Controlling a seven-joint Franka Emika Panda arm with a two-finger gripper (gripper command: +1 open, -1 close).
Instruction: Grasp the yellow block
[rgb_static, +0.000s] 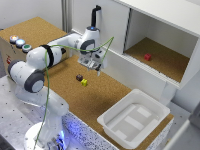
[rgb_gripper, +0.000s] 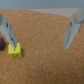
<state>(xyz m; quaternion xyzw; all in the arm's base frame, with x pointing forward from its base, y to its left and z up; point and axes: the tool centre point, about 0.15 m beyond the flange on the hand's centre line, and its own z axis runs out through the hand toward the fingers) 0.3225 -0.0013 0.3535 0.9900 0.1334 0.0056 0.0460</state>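
Exterior view: the open pincer (rgb_static: 95, 66) hangs above the yellow block (rgb_static: 84, 82), seemingly just beside the brown cube (rgb_static: 79, 77).

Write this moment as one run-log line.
gripper: open, above cork | yellow block: not grasped, beside brown cube | phase: approach

You see a table (rgb_static: 107, 92) topped in rough, matt cork-like board, a smooth white plastic bin (rgb_static: 134, 119), and an arm (rgb_static: 50, 56) cased in glossy white plastic.
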